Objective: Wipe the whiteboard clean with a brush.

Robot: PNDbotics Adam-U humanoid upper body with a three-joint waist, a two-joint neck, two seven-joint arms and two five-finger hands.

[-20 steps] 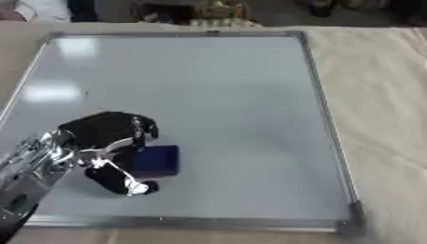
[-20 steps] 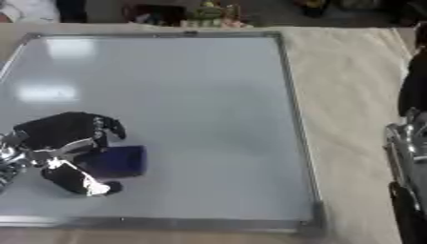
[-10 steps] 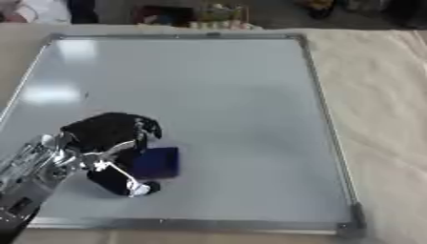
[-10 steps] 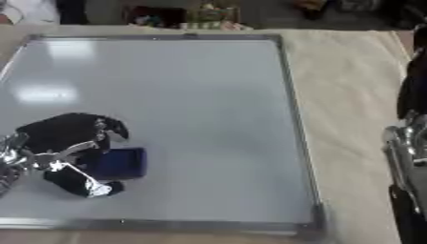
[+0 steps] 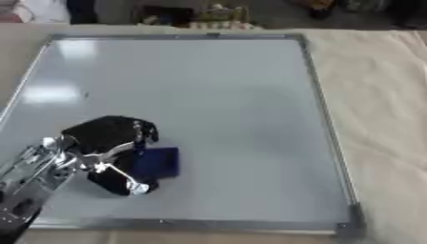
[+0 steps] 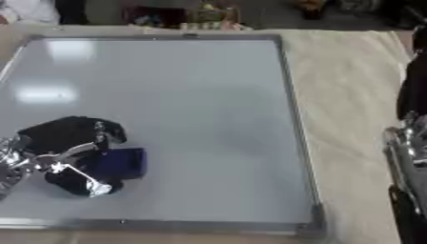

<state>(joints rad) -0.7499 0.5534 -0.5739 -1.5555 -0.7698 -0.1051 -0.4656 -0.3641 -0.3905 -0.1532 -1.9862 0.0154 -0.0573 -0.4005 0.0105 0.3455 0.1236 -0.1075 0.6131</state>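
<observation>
Left eye view: left hand (image 5: 104,143) fingers curled round the blue brush (image 5: 157,162).

The left hand (image 5: 108,152) covers much of the blue brush (image 5: 158,162). The right arm (image 6: 406,162) shows, cut off far to the right.

no readable text, labels or numbers anywhere

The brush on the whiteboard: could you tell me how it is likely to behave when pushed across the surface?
The brush looks flat and blocky, so it should slide rather than roll or tip. The whiteboard shows glare, so it is probably smooth and the brush may glide easily. The left hand curls round it, which suggests it is light.
</observation>
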